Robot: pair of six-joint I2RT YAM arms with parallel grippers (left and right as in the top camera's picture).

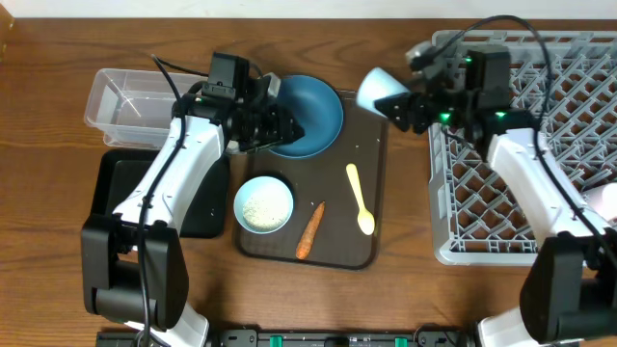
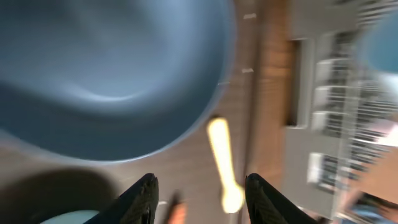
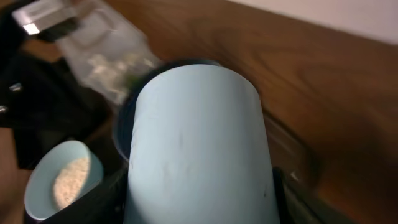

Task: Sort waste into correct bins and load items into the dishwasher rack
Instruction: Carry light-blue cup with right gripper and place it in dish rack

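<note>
Far left on the tabletop (image 1: 39,193) you've got the clear tub (image 1: 130,104), with the black tray (image 1: 114,183) just below it. Both sit right by the left arm, so waste is a short drop.

Your left gripper (image 1: 275,123) is at the left rim of the dark-blue bowl (image 1: 313,114). In the wrist view its jaws are spread with nothing between them, so I'd guess you're lining up on that rim.

Down on the brown serving tray (image 1: 371,154), the white bowl (image 1: 263,204) has rice in it. Then comes the carrot piece (image 1: 309,231), then the spoon (image 1: 360,200), none of it sorted yet.

Your right gripper (image 1: 400,106) has its jaws clamped on the light-blue cup (image 1: 381,89), tipped sideways over the tray's far right corner, just beside the rack (image 1: 578,125). Looks rack-bound to me, so mind the tilt and it should settle between the pegs.
</note>
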